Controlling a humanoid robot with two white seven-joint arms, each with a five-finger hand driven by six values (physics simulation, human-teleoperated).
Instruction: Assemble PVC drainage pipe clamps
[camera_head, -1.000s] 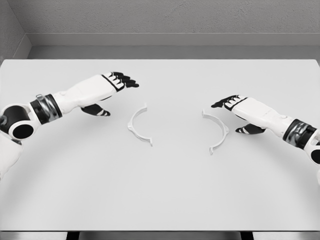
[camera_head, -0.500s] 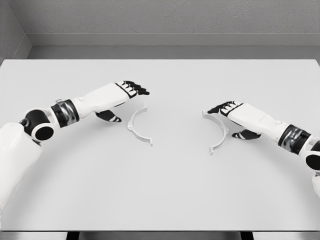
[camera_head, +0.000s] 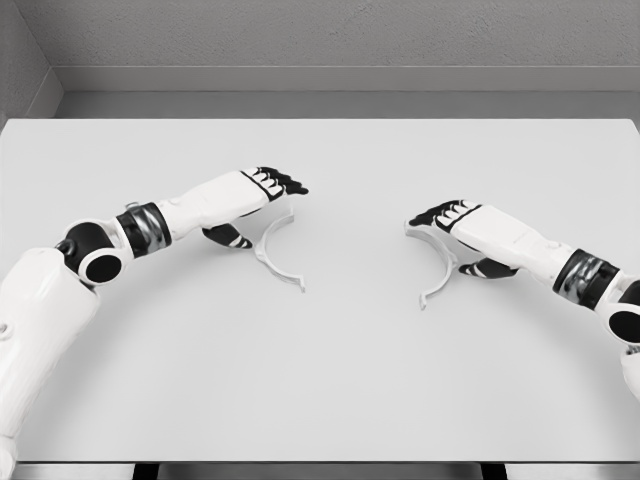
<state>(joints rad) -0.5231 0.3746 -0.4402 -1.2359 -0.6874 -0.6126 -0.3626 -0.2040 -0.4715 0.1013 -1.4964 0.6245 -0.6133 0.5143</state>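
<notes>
- Counter (camera_head: 320, 400): pale grey, flat; grey wall behind its far edge.
- Right clamp half (camera_head: 437, 262): white semicircular piece lying flat on the counter, right of centre, open side facing left.
- Left clamp half (camera_head: 276, 252): white semicircular piece lying flat, left of centre, open side facing right; well apart from the other half.
- Right hand (camera_head: 455, 225): over the upper end of the right clamp half, fingers extended and loose, thumb below; gripping nothing.
- Left hand (camera_head: 262, 200): just above the upper end of the left clamp half, fingers extended, thumb tucked under; gripping nothing.
</notes>
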